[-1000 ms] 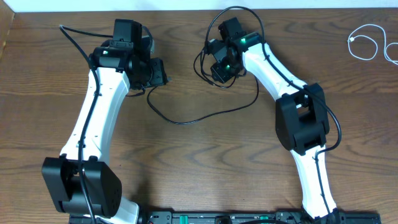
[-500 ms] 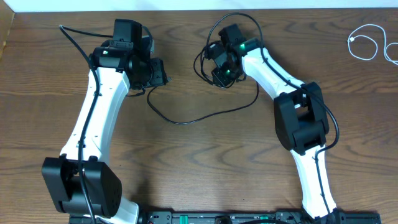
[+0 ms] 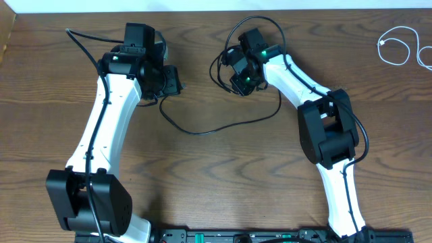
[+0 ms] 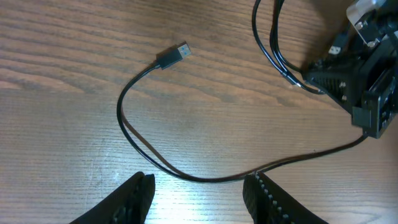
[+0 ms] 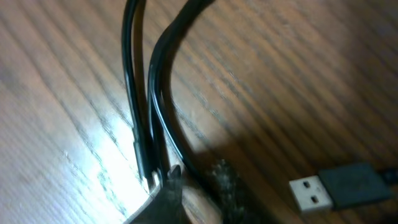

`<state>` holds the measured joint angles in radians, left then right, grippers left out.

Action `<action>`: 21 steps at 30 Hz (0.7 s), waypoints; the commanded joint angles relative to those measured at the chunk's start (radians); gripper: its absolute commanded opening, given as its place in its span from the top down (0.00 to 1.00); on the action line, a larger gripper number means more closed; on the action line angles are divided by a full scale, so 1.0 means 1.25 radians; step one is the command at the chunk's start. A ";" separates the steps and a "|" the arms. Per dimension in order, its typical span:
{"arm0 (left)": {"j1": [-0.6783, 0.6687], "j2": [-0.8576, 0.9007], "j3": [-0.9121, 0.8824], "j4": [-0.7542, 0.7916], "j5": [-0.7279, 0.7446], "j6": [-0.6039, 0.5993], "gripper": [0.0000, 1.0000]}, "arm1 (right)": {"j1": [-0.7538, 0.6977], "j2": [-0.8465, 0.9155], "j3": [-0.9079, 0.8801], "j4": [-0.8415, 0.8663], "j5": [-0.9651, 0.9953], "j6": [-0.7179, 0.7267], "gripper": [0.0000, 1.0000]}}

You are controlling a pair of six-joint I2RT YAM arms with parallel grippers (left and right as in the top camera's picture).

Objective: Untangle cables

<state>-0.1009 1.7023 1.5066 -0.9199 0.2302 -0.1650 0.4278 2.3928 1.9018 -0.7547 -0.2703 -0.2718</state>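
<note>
The black cable sags across the table from my left gripper to my right gripper, where it bunches in loops. In the left wrist view my left gripper stands open well above the cable, which crosses the wood just ahead of its fingertips; one USB plug lies farther off. My right gripper has its jaws nearly together, with strands of the black cable running down between them; a second USB plug lies to its right. The white cable is coiled at the far right.
The wooden table ends at a pale wall along its far edge. Thick black wires run along both arms, one looping above the right wrist. My right gripper's black body shows at the right of the left wrist view.
The right gripper's jaws have closed in on the bunched black cable and it has dropped slightly toward the table. The left arm and the white cable have not moved.
</note>
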 commanded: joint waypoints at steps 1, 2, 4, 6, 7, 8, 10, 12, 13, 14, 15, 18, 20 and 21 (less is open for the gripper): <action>-0.001 0.008 -0.010 -0.005 -0.008 -0.010 0.49 | 0.005 0.025 -0.035 -0.022 0.055 0.139 0.99; -0.001 0.008 -0.010 -0.005 -0.005 -0.010 0.49 | 0.005 0.019 -0.033 -0.027 0.064 0.198 0.99; -0.001 0.008 -0.010 -0.002 -0.002 -0.011 0.49 | 0.004 -0.001 -0.023 -0.041 0.019 0.235 0.99; -0.001 0.008 -0.010 0.008 0.009 -0.010 0.49 | 0.004 -0.036 -0.010 -0.048 -0.048 0.236 0.99; -0.001 0.008 -0.010 0.015 0.019 -0.010 0.49 | 0.004 -0.056 -0.003 -0.049 -0.070 0.246 0.99; -0.001 0.008 -0.010 0.022 0.029 -0.010 0.49 | 0.003 -0.081 0.003 -0.051 -0.086 0.265 0.99; -0.001 0.008 -0.010 0.038 0.060 -0.010 0.49 | -0.003 -0.147 0.015 -0.051 -0.119 0.320 0.99; -0.001 0.008 -0.010 0.051 0.091 -0.009 0.49 | -0.013 -0.209 0.017 -0.047 -0.161 0.359 0.99; -0.001 0.008 -0.010 0.059 0.110 -0.009 0.49 | -0.019 -0.240 0.017 -0.045 -0.182 0.370 0.99; -0.001 0.008 -0.010 0.067 0.126 -0.009 0.49 | -0.026 -0.271 0.017 -0.045 -0.201 0.383 0.99; -0.001 0.008 -0.010 0.078 0.151 -0.010 0.49 | -0.036 -0.314 0.017 -0.048 -0.219 0.401 0.99; -0.003 0.008 -0.010 0.109 0.212 -0.010 0.49 | -0.062 -0.395 0.017 -0.067 -0.227 0.439 0.99; -0.009 0.009 -0.010 0.127 0.229 -0.015 0.48 | -0.077 -0.427 0.017 -0.080 -0.221 0.439 0.99; -0.013 0.009 -0.010 0.136 0.229 -0.028 0.48 | -0.084 -0.435 0.017 -0.085 -0.211 0.440 0.99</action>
<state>-0.1036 1.7023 1.4998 -0.7734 0.4370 -0.1688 0.3519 1.8736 1.9251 -0.8371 -0.5133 0.2241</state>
